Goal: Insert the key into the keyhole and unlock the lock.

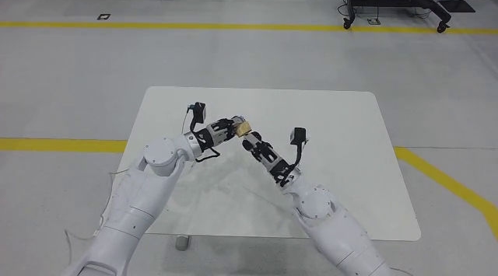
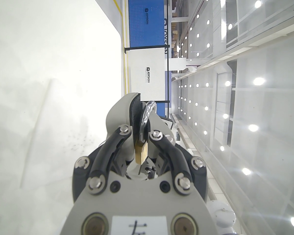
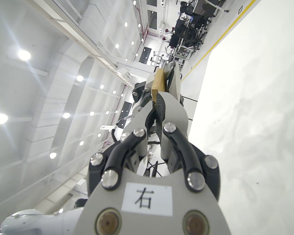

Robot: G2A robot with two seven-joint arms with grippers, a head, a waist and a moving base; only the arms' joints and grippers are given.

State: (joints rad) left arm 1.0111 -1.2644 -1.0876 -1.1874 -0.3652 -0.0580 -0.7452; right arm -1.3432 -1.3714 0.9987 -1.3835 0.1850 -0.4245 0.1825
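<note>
left hand clamped shut | right hand closed | both raised, nearly touching

This is an industrial test hall: yellow floor lines run beyond the white table, a wheeled black rack and blue partition panels stand well beyond it, and ceiling lights hang high above it.

We are seeing a small brass-coloured metal padlock wearing a dull, brushed finish, while its curved silver shackle is gleaming like polished steel. The left gripper's fingers are showing smooth grey plastic shells with black ribbed pads, probably rubber. The white matt table is carrying faint scuffs.
</note>
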